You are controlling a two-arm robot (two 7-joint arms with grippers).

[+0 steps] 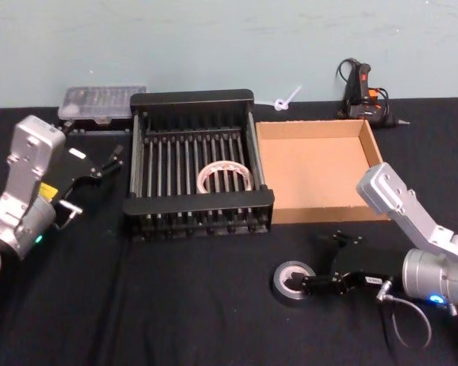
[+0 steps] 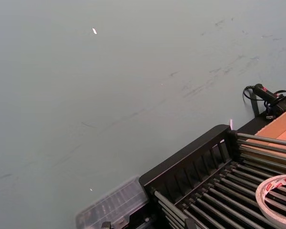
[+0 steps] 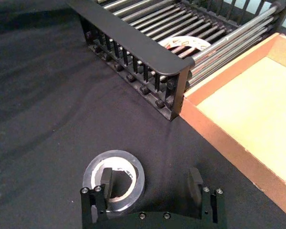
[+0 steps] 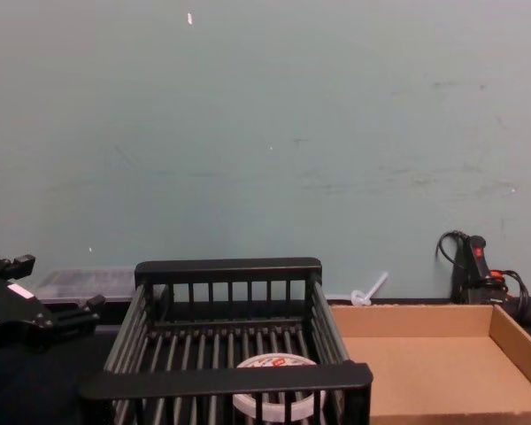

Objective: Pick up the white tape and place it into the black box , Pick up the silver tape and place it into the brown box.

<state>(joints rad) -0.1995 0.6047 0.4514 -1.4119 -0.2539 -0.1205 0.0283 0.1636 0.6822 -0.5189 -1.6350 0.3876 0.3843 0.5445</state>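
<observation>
The white tape (image 1: 224, 176) lies flat on the floor of the black box (image 1: 191, 103), toward its front right; it also shows as the white roll (image 3: 183, 44) (image 4: 277, 397) (image 2: 279, 195). To the right of the crate stands the brown box (image 1: 317, 171), with nothing in it. The silver tape (image 1: 293, 282) (image 3: 113, 179) lies on the black cloth in front of the boxes. My right gripper (image 1: 324, 261) (image 3: 150, 183) is open at table height, one finger in the roll's hole and the other outside, on the brown box's side. My left gripper (image 1: 95, 183) (image 4: 49, 283) is open, left of the crate.
A clear plastic case (image 1: 103, 101) sits at the back, left of the crate. A black glue gun (image 1: 362, 91) and a white tie (image 1: 286, 99) lie at the back against the wall. Black cloth covers the table.
</observation>
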